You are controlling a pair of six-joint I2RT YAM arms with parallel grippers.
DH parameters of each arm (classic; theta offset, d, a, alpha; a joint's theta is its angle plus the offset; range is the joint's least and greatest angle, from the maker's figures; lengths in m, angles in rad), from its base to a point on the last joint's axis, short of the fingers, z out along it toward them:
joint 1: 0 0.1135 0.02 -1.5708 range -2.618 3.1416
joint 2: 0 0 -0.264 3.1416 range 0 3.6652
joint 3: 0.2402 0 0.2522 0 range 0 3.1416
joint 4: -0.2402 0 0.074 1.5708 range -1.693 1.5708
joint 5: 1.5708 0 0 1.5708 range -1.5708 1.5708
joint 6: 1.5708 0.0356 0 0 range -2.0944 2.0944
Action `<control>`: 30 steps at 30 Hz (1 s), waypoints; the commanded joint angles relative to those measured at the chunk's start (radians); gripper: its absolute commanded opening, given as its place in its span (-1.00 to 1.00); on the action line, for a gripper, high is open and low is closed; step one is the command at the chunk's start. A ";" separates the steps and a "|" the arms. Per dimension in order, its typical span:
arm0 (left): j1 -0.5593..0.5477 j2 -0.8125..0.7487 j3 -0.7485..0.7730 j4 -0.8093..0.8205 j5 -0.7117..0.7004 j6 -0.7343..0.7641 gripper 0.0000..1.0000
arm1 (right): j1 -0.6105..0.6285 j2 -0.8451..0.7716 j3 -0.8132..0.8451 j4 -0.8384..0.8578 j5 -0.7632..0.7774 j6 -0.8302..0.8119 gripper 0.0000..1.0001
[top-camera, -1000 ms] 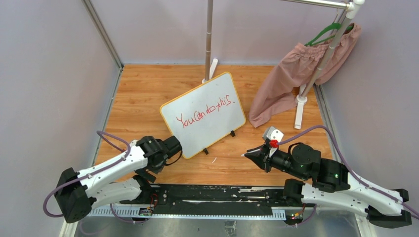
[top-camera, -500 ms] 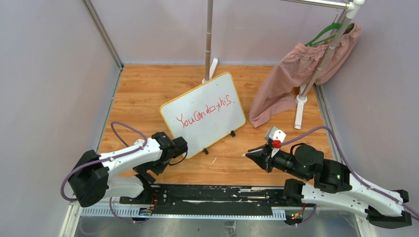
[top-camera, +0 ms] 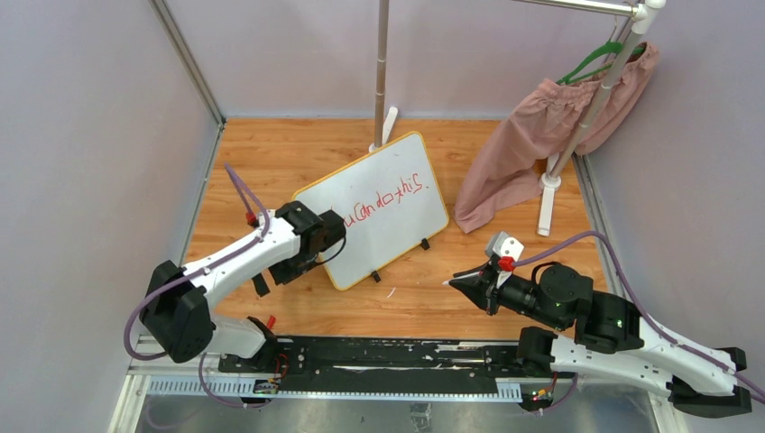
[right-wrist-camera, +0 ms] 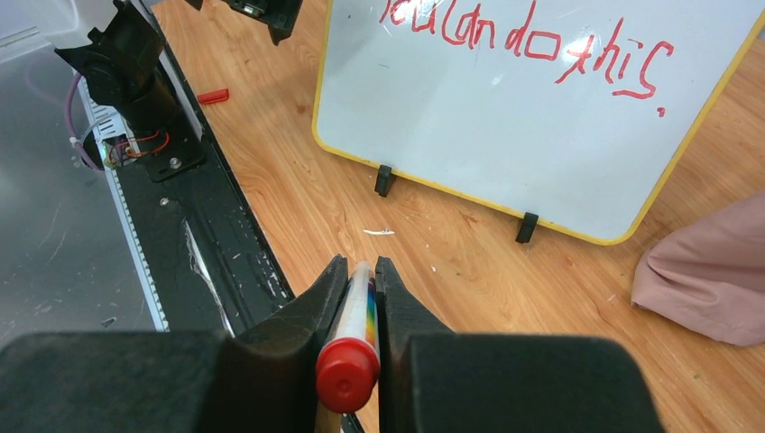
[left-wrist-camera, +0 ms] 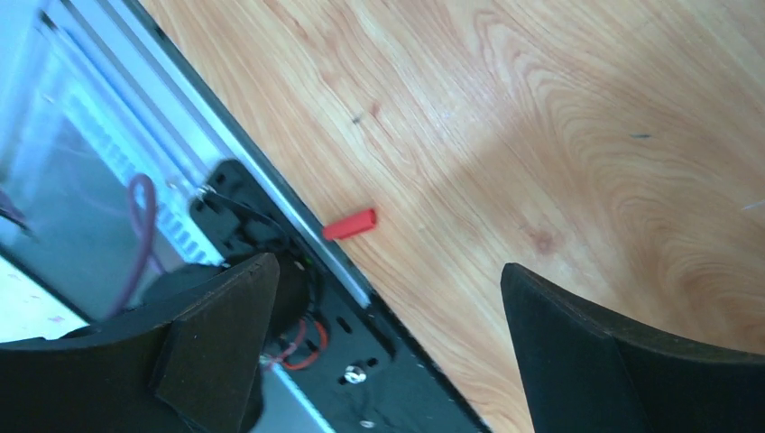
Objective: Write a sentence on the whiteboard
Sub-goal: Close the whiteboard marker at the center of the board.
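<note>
The sentence [top-camera: 386,200] is already seen on the whiteboard [top-camera: 397,236], propped at tabletop [top-camera: 271,162] centre. The marker [right-wrist-camera: 361,311] is pinched in the right claw [top-camera: 448,283] at 5 o'clock and should be kept off the board. The left claw [top-camera: 327,236], spread and empty, overlaps the first letters. A red cap [left-wrist-camera: 349,225] lies by the rail; pink shorts [top-camera: 532,144] hang at 2 o'clock.

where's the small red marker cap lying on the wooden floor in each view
Top external: the small red marker cap lies lower left, by the left arm's base, beside the black rail.
Left wrist: centre-left, at the black rail's edge.
Right wrist: upper left, beside the rail.
Shared landmark: the black rail.
</note>
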 commanded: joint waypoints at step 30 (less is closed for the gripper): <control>0.363 0.048 -0.150 0.290 0.392 1.067 0.29 | 0.000 -0.028 -0.010 0.025 0.023 -0.034 -1.00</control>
